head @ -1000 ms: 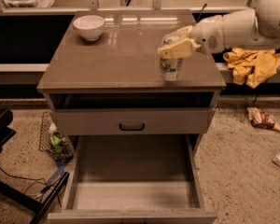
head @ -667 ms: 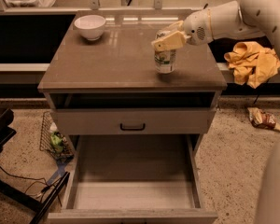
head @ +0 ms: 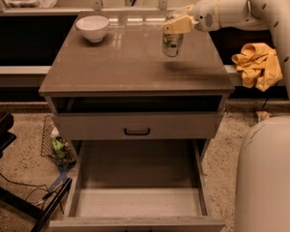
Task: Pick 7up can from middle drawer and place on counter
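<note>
The 7up can (head: 172, 44), pale with green markings, hangs upright from my gripper (head: 175, 25), which is shut on its top. The can is over the back right part of the counter (head: 111, 66), seemingly a little above the glossy grey-brown surface, with its shadow to the front right. My white arm reaches in from the upper right. The middle drawer (head: 135, 178) is pulled out at the bottom of the cabinet, and its flat grey floor holds nothing.
A white bowl (head: 93, 27) stands at the counter's back left. A shut drawer front with a black handle (head: 137, 131) sits above the open drawer. A yellow cloth (head: 258, 64) lies right of the cabinet. My white body (head: 268, 178) fills the lower right. A wire basket (head: 55, 144) stands on the floor at left.
My gripper has carried the can from the counter's front right towards its back, and the arm has swung further over the counter.
</note>
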Motion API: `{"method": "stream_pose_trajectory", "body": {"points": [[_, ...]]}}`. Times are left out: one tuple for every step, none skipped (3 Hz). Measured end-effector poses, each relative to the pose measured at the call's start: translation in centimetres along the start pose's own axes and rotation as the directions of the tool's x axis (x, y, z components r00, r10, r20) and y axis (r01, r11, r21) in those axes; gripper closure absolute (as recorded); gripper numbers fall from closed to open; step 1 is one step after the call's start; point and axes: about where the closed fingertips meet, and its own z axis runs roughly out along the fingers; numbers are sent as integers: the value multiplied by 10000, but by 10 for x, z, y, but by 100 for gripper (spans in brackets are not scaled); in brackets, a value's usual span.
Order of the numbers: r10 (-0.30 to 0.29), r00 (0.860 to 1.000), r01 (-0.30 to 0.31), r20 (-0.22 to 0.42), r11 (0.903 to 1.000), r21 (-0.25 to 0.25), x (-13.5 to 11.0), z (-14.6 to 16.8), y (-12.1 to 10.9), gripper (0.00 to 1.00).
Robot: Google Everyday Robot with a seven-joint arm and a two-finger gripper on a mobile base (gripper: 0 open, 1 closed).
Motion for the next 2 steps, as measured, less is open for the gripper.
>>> {"method": "stream_pose_trajectory", "body": {"points": [[89, 9989, -107, 462, 9992, 397, 7, -5, -19, 100], [546, 9975, -563, 441, 9977, 384, 34, 8, -31, 100]]}}
